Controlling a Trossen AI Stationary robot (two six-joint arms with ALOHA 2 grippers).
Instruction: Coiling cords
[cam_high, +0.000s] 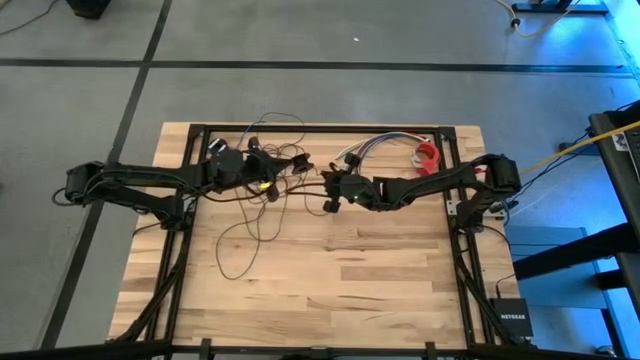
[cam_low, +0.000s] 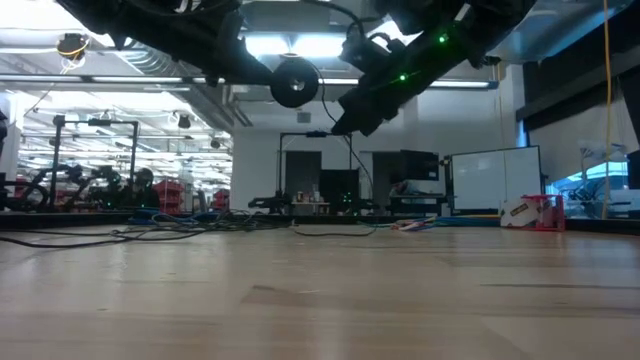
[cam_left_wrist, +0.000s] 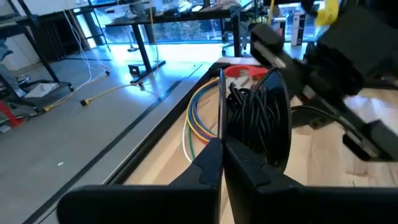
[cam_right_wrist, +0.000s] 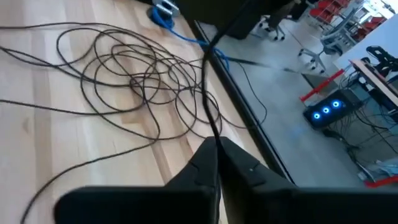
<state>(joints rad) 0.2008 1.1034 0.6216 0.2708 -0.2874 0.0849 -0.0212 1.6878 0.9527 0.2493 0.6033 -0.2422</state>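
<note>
Left gripper (cam_high: 268, 184): my fingers are pressed together with the rim of the black spool pinched between the tips. A wound bundle hangs just in front of them, as my left wrist view shows (cam_left_wrist: 258, 124).

Loose cords: most of the wire lies in open loops on the table (cam_high: 390, 290), below and a little to the inner side of my left gripper. One big loop reaches toward the near edge.

Spool: the small black round spool (cam_low: 294, 82) hangs in the air between my two grippers in the low view.

Right gripper (cam_high: 333, 192): my fingers are closed on one strand, and this strand runs straight away from the tips, over the loose loops (cam_right_wrist: 143, 81).

Key relation: the cord between my two grippers runs mostly along the line from one gripper to the other, so its long axis is left to right. The slack pile is nearer to my left gripper.

Judgement: I think the next move must draw slack from the left side, and the crossing loops may tangle.
</note>
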